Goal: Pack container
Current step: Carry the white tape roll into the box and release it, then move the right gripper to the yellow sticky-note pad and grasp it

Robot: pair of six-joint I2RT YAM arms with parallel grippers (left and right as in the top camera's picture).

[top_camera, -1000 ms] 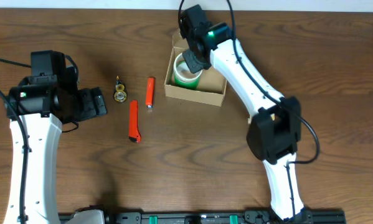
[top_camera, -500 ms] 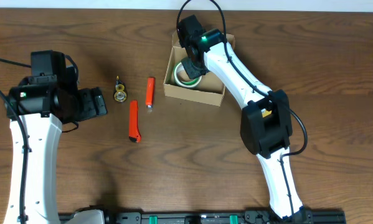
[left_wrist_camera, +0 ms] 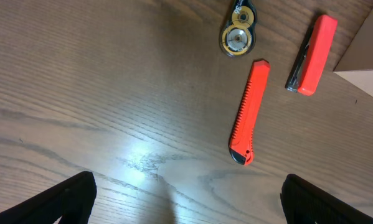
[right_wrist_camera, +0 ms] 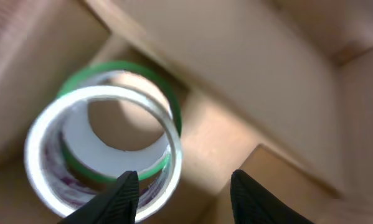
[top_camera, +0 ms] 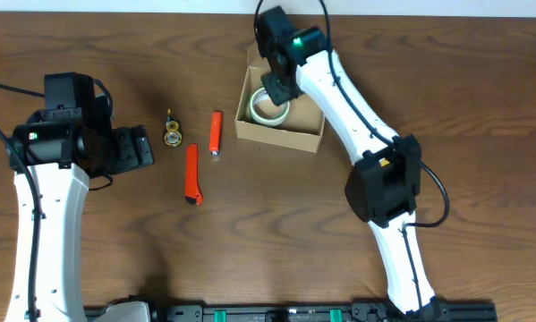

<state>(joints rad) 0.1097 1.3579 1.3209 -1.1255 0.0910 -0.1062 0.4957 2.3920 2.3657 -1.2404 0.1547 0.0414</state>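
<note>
The container is an open brown cardboard box at the back of the table. Inside it a clear, white-rimmed tape roll lies on a green roll; overhead they show as one pale ring. My right gripper is above the box. In its wrist view the right gripper is open, with the left finger over the clear roll's rim and nothing clamped. At the left, the left gripper hovers wide open and empty, and in its own view the left gripper is above bare wood.
Left of the box lie an orange box cutter, a red flat tool and a small gold-and-black dispenser. All three also show in the left wrist view, with the box's corner at the right edge.
My right gripper went from shut on the tape roll above the box to open. The roll now lies in the box. The left arm has not moved.
</note>
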